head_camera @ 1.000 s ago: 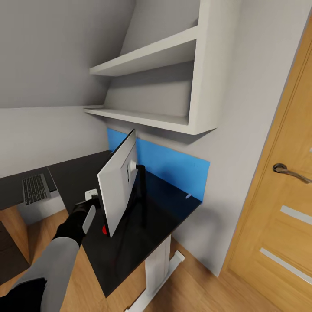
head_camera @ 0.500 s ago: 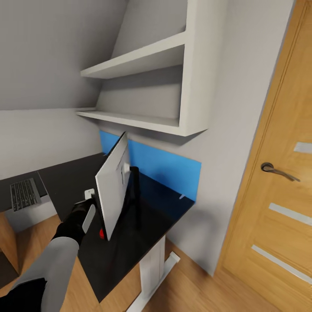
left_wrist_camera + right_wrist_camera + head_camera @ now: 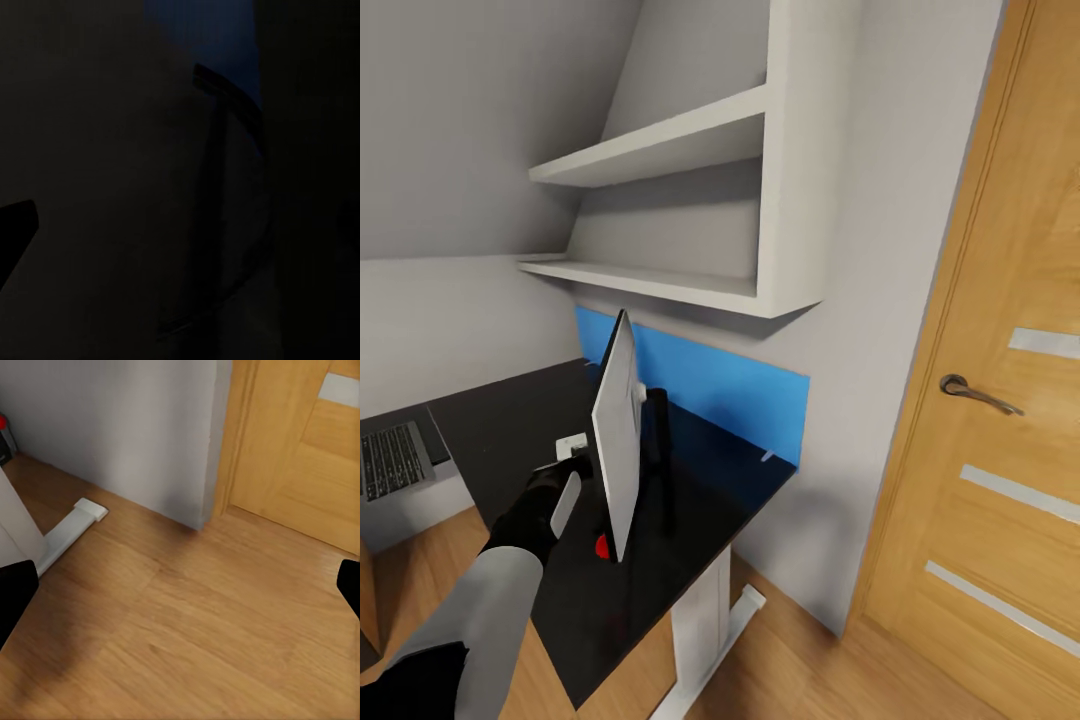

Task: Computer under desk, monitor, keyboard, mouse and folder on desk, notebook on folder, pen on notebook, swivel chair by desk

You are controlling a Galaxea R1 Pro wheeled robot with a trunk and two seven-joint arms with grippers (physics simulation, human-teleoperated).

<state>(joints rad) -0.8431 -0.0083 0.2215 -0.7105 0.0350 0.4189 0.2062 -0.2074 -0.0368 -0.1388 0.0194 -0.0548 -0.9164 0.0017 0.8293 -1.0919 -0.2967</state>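
The monitor stands edge-on on the desk, its stand behind it near the blue back panel. The left gripper is at its near left edge, ~8 o'clock from the screen's centre; can't tell if it's clamped or loose. Keyboard sits off at 9 o'clock. Best approach, I'd say: turn slowly, keep the base flat, don't tip it. Right gripper's fingertips are spread wide over the wooden floor.

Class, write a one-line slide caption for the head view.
Left pincer at the edge of the monitor standing on the black desk, under white wall shelves, beside a wooden door.
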